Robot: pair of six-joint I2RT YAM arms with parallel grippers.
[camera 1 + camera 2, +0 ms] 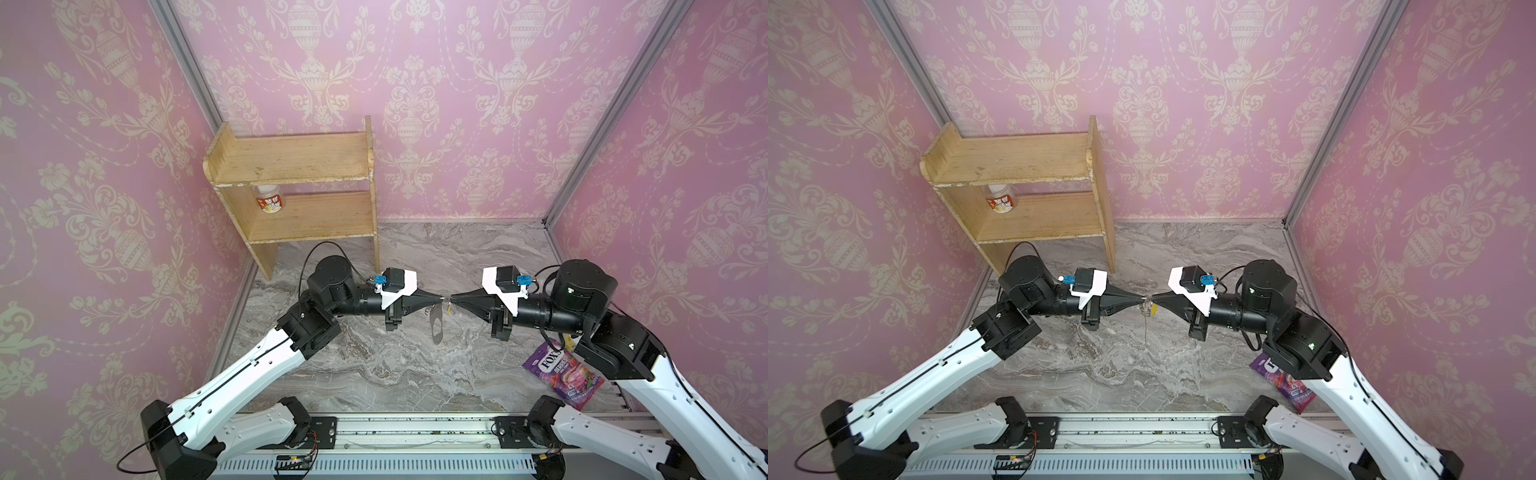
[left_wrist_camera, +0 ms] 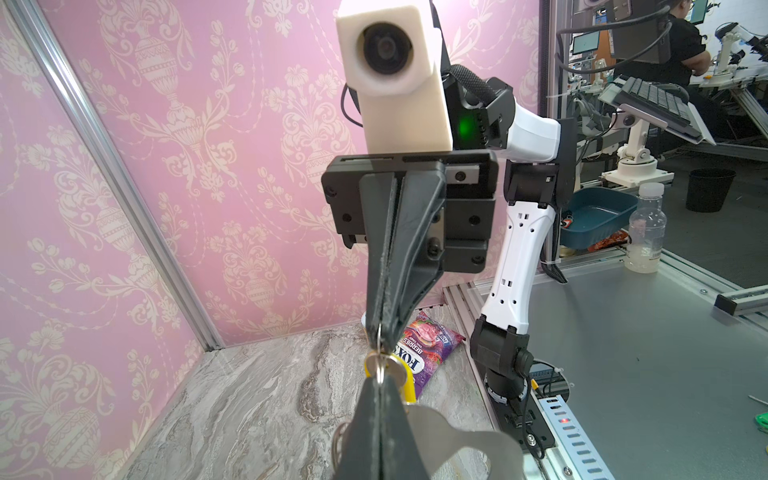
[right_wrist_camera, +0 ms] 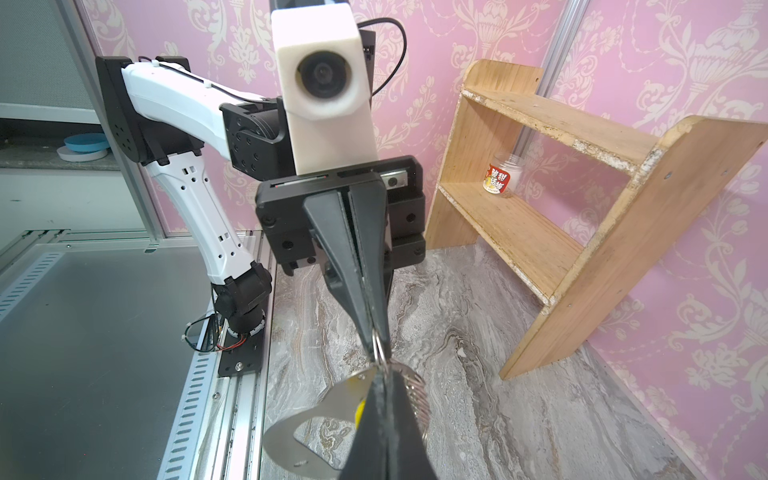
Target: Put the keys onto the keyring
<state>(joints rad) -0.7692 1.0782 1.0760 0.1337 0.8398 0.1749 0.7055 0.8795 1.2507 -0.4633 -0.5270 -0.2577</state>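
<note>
Metal-on-metal pinch above table centre: left gripper clamped shut on dangling keyring, right gripper shut on yellow keys. Probably handles light, stiff, slippery; wants holding at the rings.

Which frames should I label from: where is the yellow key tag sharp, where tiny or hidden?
Left wrist view: key tag large and sharp; in both top views it is tiny, with wide-angle stretch at the edges; right wrist view: mostly hidden behind the right gripper, keyring clear.
</note>
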